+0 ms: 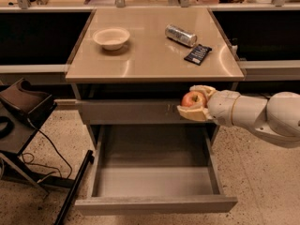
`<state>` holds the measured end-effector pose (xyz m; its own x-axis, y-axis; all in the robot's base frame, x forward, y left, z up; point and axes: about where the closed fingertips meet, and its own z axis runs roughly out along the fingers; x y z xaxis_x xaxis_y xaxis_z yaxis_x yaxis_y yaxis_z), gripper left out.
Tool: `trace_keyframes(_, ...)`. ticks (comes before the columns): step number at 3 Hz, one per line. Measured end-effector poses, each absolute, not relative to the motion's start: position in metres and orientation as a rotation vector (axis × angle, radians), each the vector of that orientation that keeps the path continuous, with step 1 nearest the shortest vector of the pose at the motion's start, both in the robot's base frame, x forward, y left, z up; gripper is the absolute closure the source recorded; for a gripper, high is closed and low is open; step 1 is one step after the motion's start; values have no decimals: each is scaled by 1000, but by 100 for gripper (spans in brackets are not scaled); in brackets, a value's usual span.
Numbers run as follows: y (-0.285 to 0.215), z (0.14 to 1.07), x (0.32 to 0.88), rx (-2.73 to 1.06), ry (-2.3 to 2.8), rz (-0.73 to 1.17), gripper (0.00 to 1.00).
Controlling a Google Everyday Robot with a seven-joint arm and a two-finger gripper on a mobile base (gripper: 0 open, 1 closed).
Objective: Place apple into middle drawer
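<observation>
**Warm overhead light, deep shade below the surface**

The tan surface (150,62) is lit brightly and warmly from above. Pale glare streaks run near its front edge, and the silver can (180,35) carries a glint. The bowl (111,37) casts a short, soft shadow toward the front. Under the overhang the light falls off. The end effector (188,100), just below the surface's front right corner and closed around the apple (193,99), is lit on top and shaded beneath. The middle drawer (154,184) has an evenly grey floor that darkens toward the back. The recesses (42,36) on either side are almost black.
</observation>
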<state>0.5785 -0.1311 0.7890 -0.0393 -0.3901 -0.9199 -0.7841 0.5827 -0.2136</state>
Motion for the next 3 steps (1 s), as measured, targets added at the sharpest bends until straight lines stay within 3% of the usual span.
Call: trace_keyframes(3,-145,632,605,-883,1783,734,100)
